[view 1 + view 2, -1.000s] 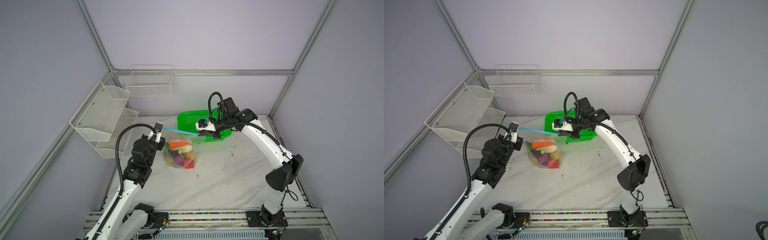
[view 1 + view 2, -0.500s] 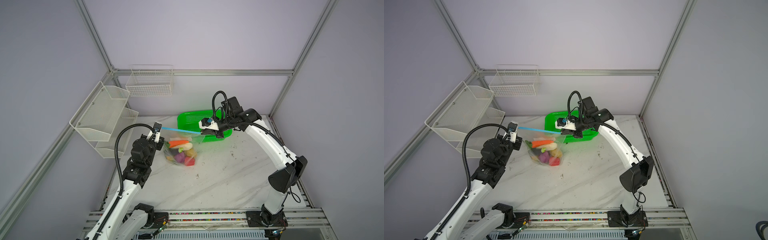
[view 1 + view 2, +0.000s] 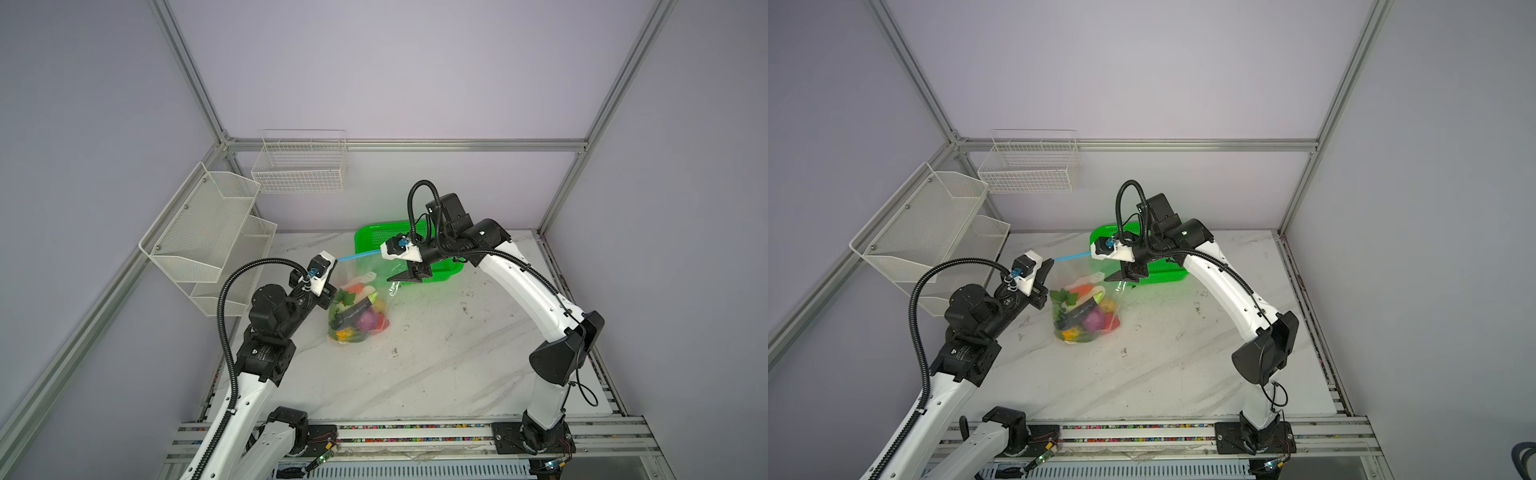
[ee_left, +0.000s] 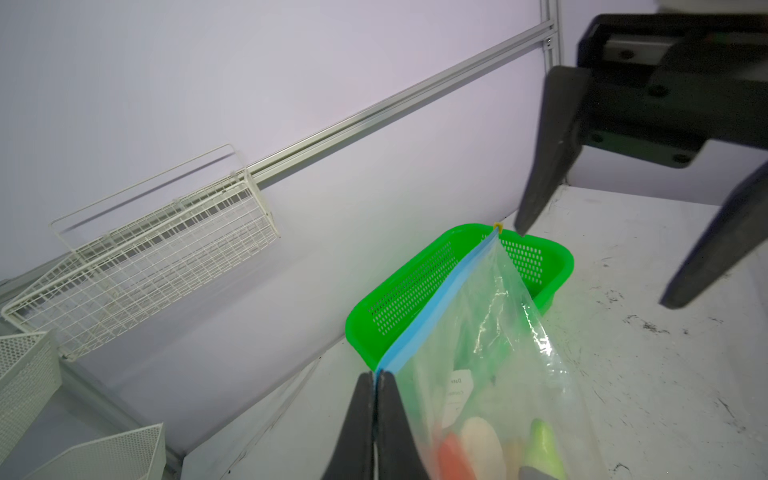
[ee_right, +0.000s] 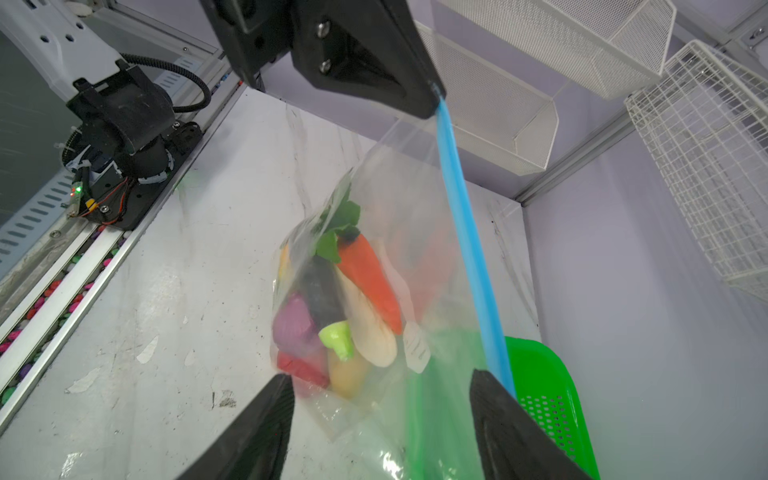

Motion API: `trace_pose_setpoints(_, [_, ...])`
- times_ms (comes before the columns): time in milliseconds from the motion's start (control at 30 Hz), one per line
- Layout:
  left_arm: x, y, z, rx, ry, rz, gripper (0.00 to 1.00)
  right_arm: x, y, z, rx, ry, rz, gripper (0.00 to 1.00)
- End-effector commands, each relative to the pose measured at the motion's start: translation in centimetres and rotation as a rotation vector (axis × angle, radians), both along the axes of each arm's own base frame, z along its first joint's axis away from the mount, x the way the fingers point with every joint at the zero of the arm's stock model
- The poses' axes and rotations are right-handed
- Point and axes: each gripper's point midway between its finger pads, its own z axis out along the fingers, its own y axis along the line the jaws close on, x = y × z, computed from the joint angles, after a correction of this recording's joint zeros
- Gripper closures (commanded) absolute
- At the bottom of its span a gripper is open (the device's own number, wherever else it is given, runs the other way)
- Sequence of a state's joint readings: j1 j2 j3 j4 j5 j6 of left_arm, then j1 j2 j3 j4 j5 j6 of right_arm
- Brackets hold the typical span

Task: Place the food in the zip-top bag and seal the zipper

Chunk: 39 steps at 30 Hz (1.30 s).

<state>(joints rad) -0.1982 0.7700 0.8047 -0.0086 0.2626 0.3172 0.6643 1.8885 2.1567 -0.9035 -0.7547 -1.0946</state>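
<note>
We cannot read the label (image 4: 457,388) on the bag (image 4: 498,332): the print is too small and soft. The vegetables (image 4: 478,440) beneath it are blurred and cut by the picture's edge, as is the left gripper (image 4: 377,376) behind its tips. The yellow slider (image 4: 497,227) is too tiny for detail. In both top views the zipper strip (image 3: 357,255) runs behind the right arm's wrist camera (image 3: 399,247), so its far end is hidden, and that arm covers part of the green basket (image 3: 370,239). In the right wrist view one finger of the right gripper (image 5: 380,374) overlaps the strip, and we cannot tell whether they touch.

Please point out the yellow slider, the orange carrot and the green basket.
yellow slider (image 4: 497,227): left wrist view, the tab itself.
orange carrot (image 5: 368,278): right wrist view, mid body.
green basket (image 3: 373,237): in a top view, perforated left end.
</note>
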Motion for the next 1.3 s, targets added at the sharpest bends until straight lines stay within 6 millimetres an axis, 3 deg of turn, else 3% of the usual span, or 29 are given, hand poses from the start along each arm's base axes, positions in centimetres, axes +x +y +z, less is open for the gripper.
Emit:
trace_pose_setpoints(0, [-1.8, -1.0, 1.8, -0.004, -0.105, -0.083, 1.0, 0.8, 0.4, -0.6, -0.031, 0.036, -0.007, 0.28])
trace_pose_setpoints(167, [-1.9, -0.5, 0.9, -0.002, -0.109, -0.053, 1.0, 1.2, 1.8, -0.5, -0.032, 0.025, 0.015, 0.25])
trace_pose_setpoints(333, [-1.8, -0.1, 0.8, -0.006, -0.117, -0.031, 1.0, 1.1, 3.0, -1.5, -0.055, 0.059, 0.045, 0.5])
trace_pose_setpoints(500, [-1.6, 0.0, 0.7, -0.009, -0.117, -0.022, 1.0, 0.5, 3.3, -2.0, -0.063, 0.063, 0.051, 0.54])
trace_pose_setpoints(700, [-1.5, -0.1, 0.7, -0.014, -0.115, -0.024, 1.0, -0.2, 3.3, -1.9, -0.062, 0.064, 0.061, 0.73])
trace_pose_setpoints(1133, [-2.0, -0.2, 0.3, -0.015, -0.107, -0.035, 1.0, -0.6, 2.7, -0.7, -0.047, 0.061, 0.017, 0.97])
trace_pose_setpoints(1267, [-2.0, -0.2, 0.1, -0.018, -0.102, -0.035, 1.0, -0.7, 2.7, -0.4, -0.039, 0.085, -0.009, 1.0])
